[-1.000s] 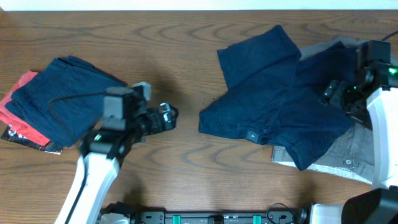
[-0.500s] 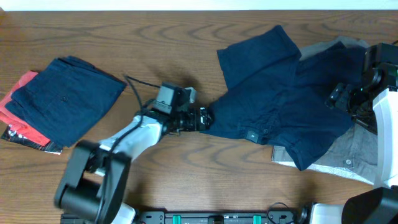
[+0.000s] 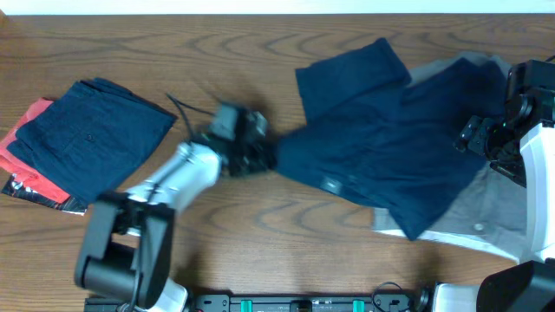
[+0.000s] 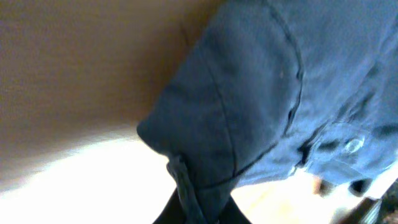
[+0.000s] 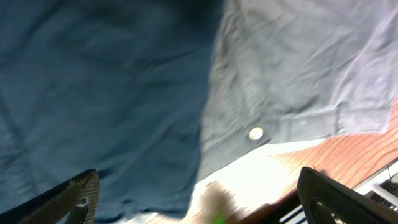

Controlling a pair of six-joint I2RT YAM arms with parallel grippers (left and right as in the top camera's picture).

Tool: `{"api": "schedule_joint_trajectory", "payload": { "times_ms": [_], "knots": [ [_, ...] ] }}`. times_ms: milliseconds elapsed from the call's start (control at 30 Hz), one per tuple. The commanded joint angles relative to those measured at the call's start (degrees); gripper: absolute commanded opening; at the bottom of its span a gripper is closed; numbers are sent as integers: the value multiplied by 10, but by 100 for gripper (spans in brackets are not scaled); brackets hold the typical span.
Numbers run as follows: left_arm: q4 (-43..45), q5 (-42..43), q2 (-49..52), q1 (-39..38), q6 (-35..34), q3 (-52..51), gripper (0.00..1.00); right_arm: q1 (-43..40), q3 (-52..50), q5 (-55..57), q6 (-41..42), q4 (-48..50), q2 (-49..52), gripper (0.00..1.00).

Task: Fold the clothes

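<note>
At table centre, left gripper (image 3: 263,157) pinches the navy shorts' (image 3: 381,149) edge.
Right gripper (image 5: 199,200) gapes wide above shorts and grey garment (image 5: 298,62).

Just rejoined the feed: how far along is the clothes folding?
Done: a folded navy blue garment sits on a red garment. In hand: the left gripper pinches an edge of the unfolded navy blue shorts; the right gripper hovers open over them. Left: those shorts and the light grey garment beneath.

Running open: bare bench (image 3: 260,52) along the far edge and front centre. Blocking the right half: spread navy shorts (image 3: 390,156) overlapping grey garment (image 3: 486,208). Occupying far left: folded stack (image 3: 87,143). Crossing the middle gap diagonally: left arm (image 3: 169,182).
</note>
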Motion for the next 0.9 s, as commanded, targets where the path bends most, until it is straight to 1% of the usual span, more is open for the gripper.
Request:
{"api": "schedule_joint_trajectory", "payload": {
  "times_ms": [0,100,167,200,233,300,333,467,567,633,767,867],
  "knots": [
    [-45,-12,-40,83,51,132,6,-6,7,12,-7,-1,-8,99],
    [-73,-12,-40,142,52,226,6,-6,7,12,-7,-1,-8,99],
    [-73,-12,-40,168,52,250,6,-6,7,12,-7,-1,-8,99],
    [-73,-12,-40,177,52,253,11,-6,7,12,-7,-1,-8,99],
    [-79,-12,-40,186,52,253,25,-6,7,12,-7,-2,-8,99],
    [-109,-12,-35,197,52,249,82,-6,6,12,-7,-4,-8,99],
    [-124,-12,-33,198,52,247,97,-6,6,12,-7,-5,-8,99],
    [-225,-12,-22,189,52,245,98,-6,6,12,-15,-7,-8,99],
    [-308,-12,-9,169,52,245,98,-6,6,12,-16,-7,-8,99],
    [-344,-12,2,151,52,237,98,-6,6,12,-15,-7,-8,99],
    [-351,-12,28,101,51,191,98,-6,6,12,-15,-7,-8,99],
    [-347,-12,48,64,5,152,98,-6,6,12,-15,-10,-8,99]
  ]
}}
